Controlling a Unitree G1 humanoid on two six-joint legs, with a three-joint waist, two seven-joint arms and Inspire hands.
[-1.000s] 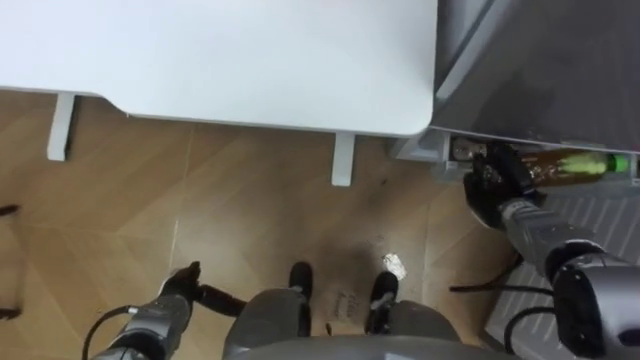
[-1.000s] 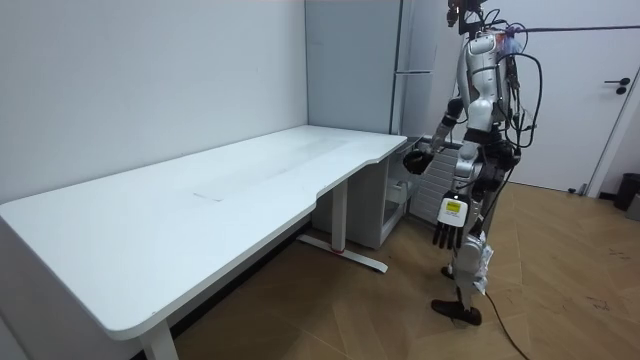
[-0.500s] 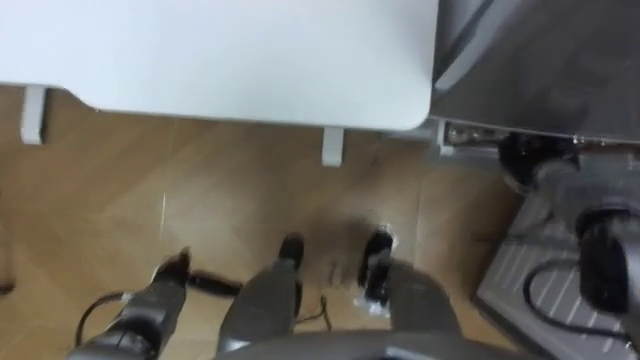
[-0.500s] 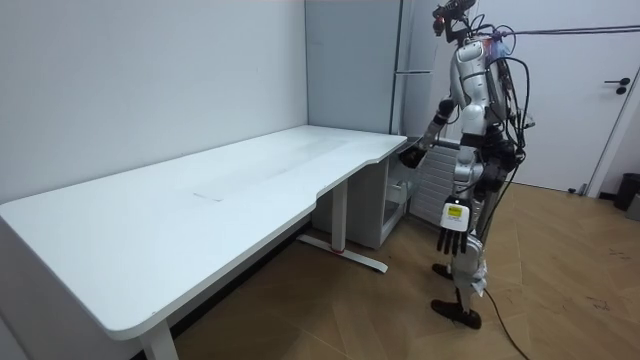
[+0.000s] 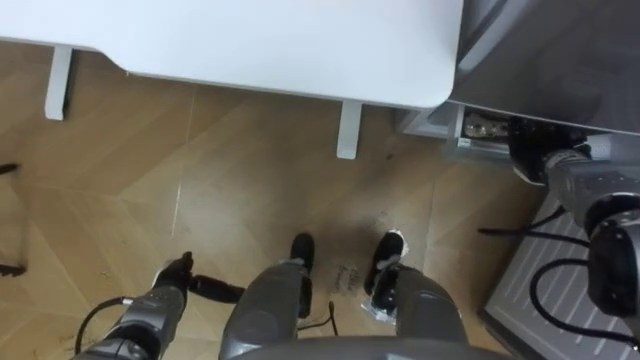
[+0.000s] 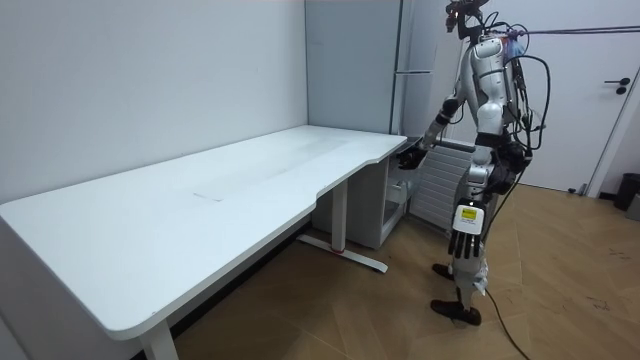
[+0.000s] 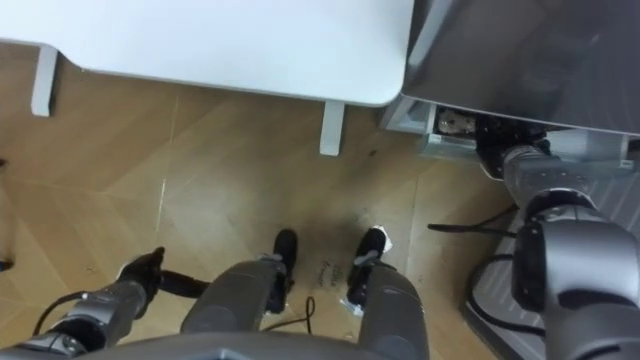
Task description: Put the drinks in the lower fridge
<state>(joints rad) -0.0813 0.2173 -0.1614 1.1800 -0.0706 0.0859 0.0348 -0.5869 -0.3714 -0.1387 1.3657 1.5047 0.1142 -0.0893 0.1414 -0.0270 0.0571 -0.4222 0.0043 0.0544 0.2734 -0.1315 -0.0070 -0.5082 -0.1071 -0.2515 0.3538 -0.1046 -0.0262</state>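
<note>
Robot at the open fridge, seen from the head and from the room. The robot stands on the wooden floor just off the right-hand corner of the white counter. It faces the lower compartment, which opens beneath the grey upper front.

The right arm is stretched forward past the counter's corner, and the right hand sits at the mouth of the compartment. The hand is dark against a shadowed interior, so it cannot be told whether its fingers, nearly closed and just starting to open, are still round something. For the same reason the place of the drink cannot be told. It may lie in that hidden grasp or already on a shelf inside.

A ribbed panel, probably the inner face of the opened door, lies below and to the right of the arm. This would explain why the robot reaches in from the counter side rather than from straight ahead.

The left hand hangs low beside the thigh with fingers loose and empty. It is probably kept there for balance and to stay clear of the counter's edge.

The step in hand appears to be the placing itself. The forearm passes close under the upper front, so any withdrawal calls for a straight pull back to avoid catching that edge or the counter's corner.
</note>
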